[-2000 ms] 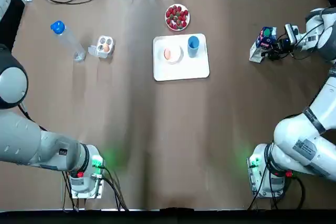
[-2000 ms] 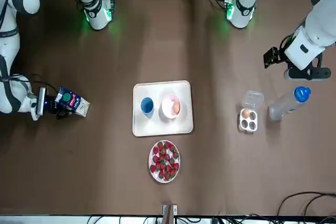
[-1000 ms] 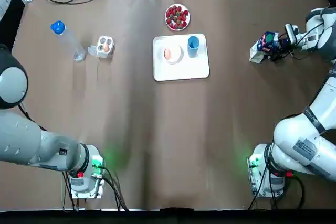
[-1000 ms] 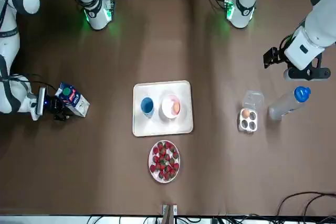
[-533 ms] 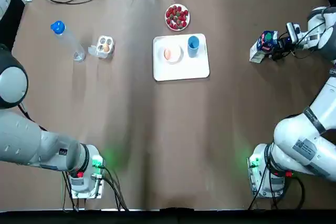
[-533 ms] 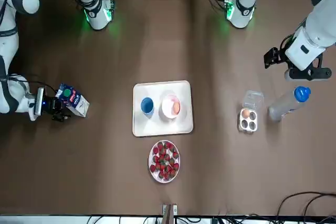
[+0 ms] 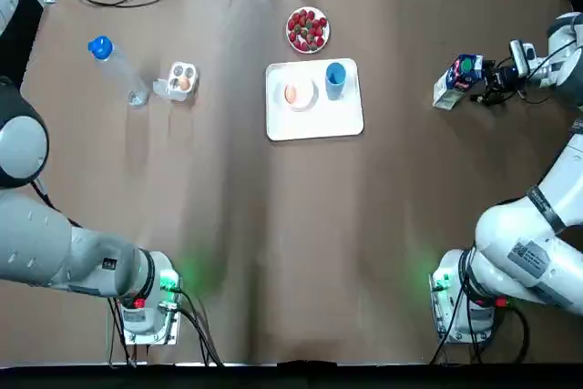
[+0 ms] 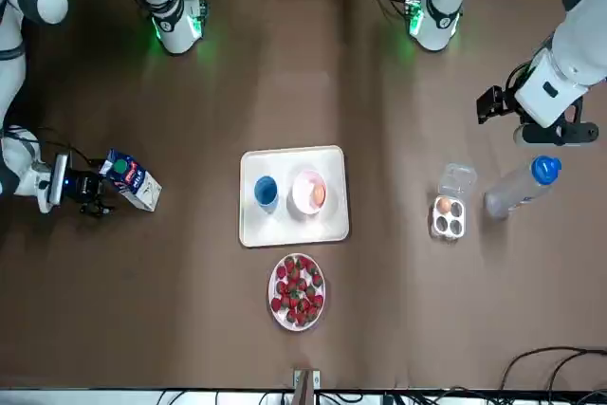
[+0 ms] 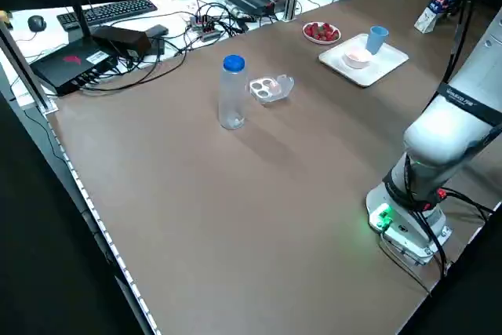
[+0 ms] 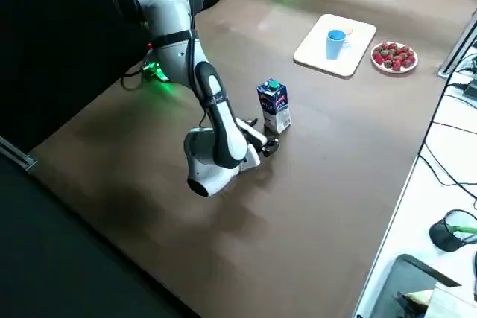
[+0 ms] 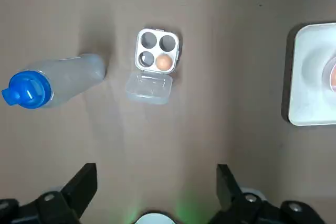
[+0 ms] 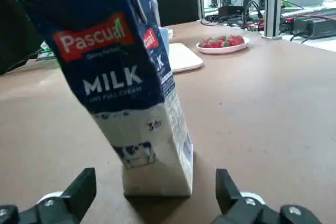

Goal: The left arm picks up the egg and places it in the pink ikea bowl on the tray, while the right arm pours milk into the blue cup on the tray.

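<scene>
Blue milk carton [image 7: 458,78] stands released on the tabletop [image 7: 273,225], well apart from the tray [image 7: 314,125], the right gripper [image 7: 493,87] having backed just clear of it, fingers spread and empty; left gripper [image 11: 156,179] likewise wide open.

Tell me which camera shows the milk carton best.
Right wrist view: the milk carton fills it, upright, label readable, before the open right gripper. Top, front and right side views show it small; left side view, barely; left wrist, not.

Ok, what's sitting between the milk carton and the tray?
Nothing: the top view shows bare table between the milk carton and the tray. The right gripper is on the carton's other side.
</scene>
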Available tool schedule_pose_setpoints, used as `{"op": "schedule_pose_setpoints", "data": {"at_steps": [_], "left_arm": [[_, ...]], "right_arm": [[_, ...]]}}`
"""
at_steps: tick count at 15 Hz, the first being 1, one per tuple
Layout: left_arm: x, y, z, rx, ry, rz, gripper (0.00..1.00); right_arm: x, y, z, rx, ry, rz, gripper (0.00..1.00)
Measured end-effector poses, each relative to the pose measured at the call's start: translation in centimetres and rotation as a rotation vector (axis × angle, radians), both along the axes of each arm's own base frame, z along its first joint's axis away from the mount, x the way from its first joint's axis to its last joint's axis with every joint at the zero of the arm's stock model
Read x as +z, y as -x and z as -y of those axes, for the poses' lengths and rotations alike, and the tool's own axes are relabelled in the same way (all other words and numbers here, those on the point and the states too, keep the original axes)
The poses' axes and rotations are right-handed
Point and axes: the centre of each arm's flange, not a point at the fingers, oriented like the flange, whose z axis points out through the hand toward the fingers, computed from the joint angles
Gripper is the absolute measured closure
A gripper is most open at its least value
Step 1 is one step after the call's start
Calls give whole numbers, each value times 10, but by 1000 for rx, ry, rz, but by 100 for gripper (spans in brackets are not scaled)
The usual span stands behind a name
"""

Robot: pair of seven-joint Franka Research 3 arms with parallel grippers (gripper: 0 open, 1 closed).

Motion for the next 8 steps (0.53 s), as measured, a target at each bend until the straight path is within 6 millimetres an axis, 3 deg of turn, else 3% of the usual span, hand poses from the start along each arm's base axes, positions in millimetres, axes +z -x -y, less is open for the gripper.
{"op": "schedule_pose_setpoints", "data": {"at_steps": [8], "left_arm": [[-4, -1, 6, -10, -1, -6, 0]], "right_arm": [[18, -3, 27, -36, 61, -54, 0]]}}
